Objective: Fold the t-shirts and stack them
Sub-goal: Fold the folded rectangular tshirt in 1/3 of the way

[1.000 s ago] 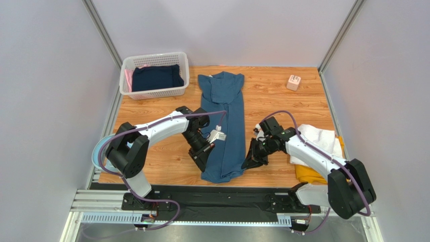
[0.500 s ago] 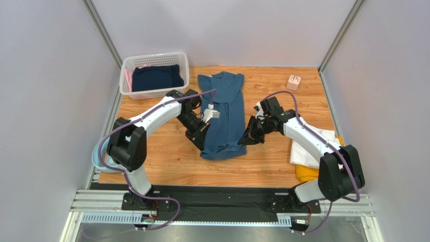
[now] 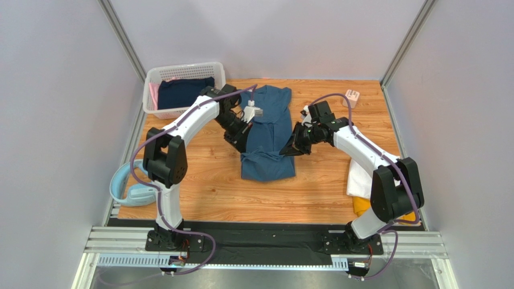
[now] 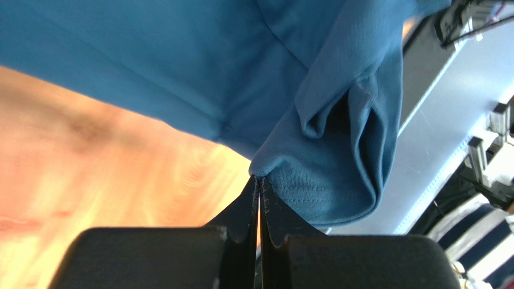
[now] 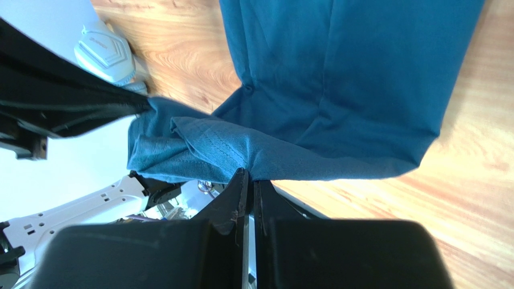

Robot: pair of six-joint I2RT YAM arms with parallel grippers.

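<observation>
The teal t-shirt lies mid-frame on the wooden table, its lower end doubled over; the left gripper, jaws pressed together, pinches one hemmed corner; the right gripper, jaws likewise tight, pinches the other hem; at lower right the right arm hides much of the white t-shirt and yellow t-shirt; what lies in the basket, upper left, is hard to make out.
</observation>
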